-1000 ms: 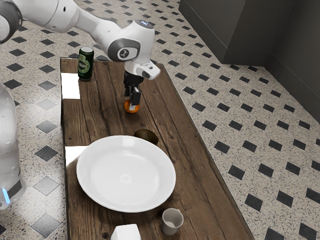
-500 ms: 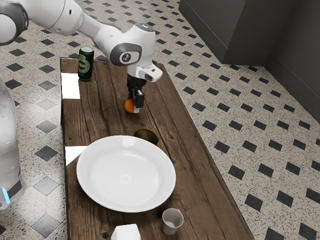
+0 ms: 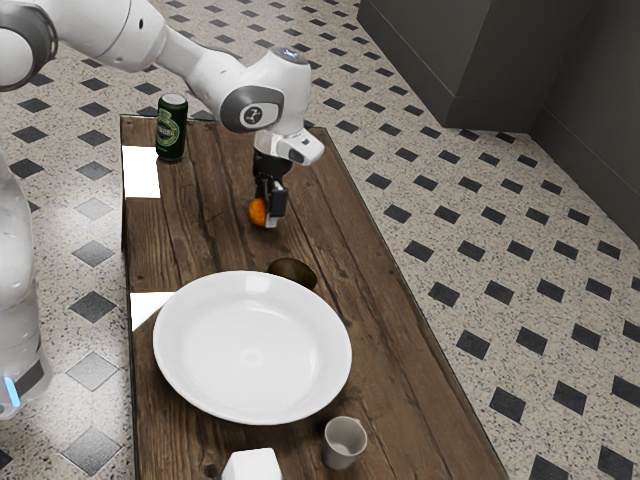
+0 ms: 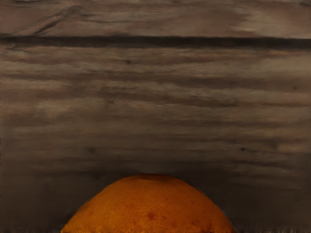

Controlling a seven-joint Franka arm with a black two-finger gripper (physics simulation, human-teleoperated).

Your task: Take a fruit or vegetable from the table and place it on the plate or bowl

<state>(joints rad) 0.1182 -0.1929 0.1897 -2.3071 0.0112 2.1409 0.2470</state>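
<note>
Dark brown, streaked wood grain on the table [image 3: 400, 350]. Plain glossy white plate [image 3: 250, 345], lower centre. Deep orange, finely pitted skin on the orange [image 3: 257, 211], centre. Black gripper [image 3: 268, 212]; white arm [image 3: 150, 35] with grey joints. Green can [image 3: 171, 127], upper left. Speckled beige floor [image 3: 480, 230] dotted with black diamonds.

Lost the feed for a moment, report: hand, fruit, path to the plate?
Hand shut on orange, over the table. Plate bare. Small dark bowl at plate's far rim, near the path.
</note>
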